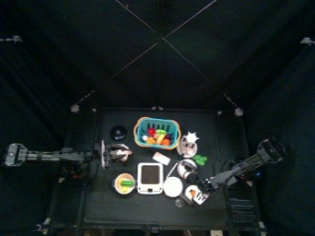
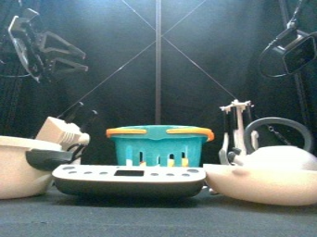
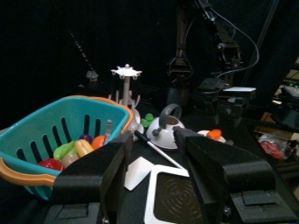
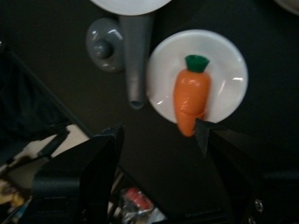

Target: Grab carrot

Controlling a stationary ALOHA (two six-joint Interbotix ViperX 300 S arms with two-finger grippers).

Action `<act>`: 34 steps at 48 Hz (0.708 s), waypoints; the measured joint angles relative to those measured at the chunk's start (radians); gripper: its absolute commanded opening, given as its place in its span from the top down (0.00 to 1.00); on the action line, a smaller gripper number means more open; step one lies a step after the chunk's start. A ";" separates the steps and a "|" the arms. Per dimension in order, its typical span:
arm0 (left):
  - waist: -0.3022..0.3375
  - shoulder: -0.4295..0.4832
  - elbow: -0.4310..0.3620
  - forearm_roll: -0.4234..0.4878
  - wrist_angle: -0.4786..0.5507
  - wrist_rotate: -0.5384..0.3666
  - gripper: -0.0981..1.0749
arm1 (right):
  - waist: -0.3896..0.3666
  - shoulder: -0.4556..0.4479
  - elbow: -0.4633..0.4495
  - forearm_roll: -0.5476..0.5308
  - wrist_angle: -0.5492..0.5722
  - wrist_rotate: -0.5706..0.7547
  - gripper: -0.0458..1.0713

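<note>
The carrot (image 4: 191,94) is orange with a green top and lies on a small white plate (image 4: 228,61). My right gripper (image 4: 158,138) is open and hovers just above the plate, its jaws either side of the carrot's tip, not touching it. In the top view the plate (image 1: 197,194) sits at the table's front right, with the right gripper (image 1: 209,182) beside it. My left gripper (image 3: 158,150) is open and empty, left of the teal basket (image 3: 47,131). The carrot also shows in the left wrist view (image 3: 214,135), far off.
The teal basket (image 1: 157,132) of toy vegetables stands at the middle back. A white toy cooktop, a bowl (image 1: 123,184) and a white teapot (image 2: 266,167) crowd the front. A white pan's grey handle (image 4: 117,44) lies next to the plate.
</note>
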 measured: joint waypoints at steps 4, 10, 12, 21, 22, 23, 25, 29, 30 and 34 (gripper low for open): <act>0.000 -0.002 0.000 -0.002 0.000 0.000 0.22 | 0.017 0.040 0.006 -0.026 -0.008 0.057 0.11; 0.000 0.000 0.002 -0.003 0.000 0.000 0.22 | 0.020 0.117 0.005 -0.028 -0.043 0.064 0.11; 0.000 -0.002 0.002 -0.003 0.000 0.002 0.22 | 0.020 0.135 -0.003 -0.028 -0.044 0.066 0.11; 0.000 0.000 0.002 -0.005 0.000 0.000 0.22 | 0.021 0.150 -0.015 -0.043 -0.037 0.066 0.11; 0.000 0.000 0.002 -0.003 0.002 0.000 0.22 | 0.020 0.152 -0.015 -0.046 -0.034 0.064 0.11; 0.000 0.000 0.002 -0.005 0.000 0.000 0.22 | 0.018 0.155 -0.018 -0.051 -0.026 0.064 0.11; 0.000 0.000 0.002 -0.005 0.002 0.000 0.22 | 0.017 0.158 -0.028 -0.060 -0.006 0.061 0.12; 0.000 -0.002 0.000 -0.005 0.002 0.000 0.22 | 0.012 0.152 -0.026 -0.066 0.035 0.060 0.12; 0.002 0.000 0.002 -0.005 0.002 0.000 0.22 | 0.011 0.152 -0.025 -0.069 0.040 0.060 0.14; 0.002 -0.002 0.002 -0.005 0.002 0.000 0.22 | 0.002 0.152 -0.025 -0.080 0.051 0.058 0.28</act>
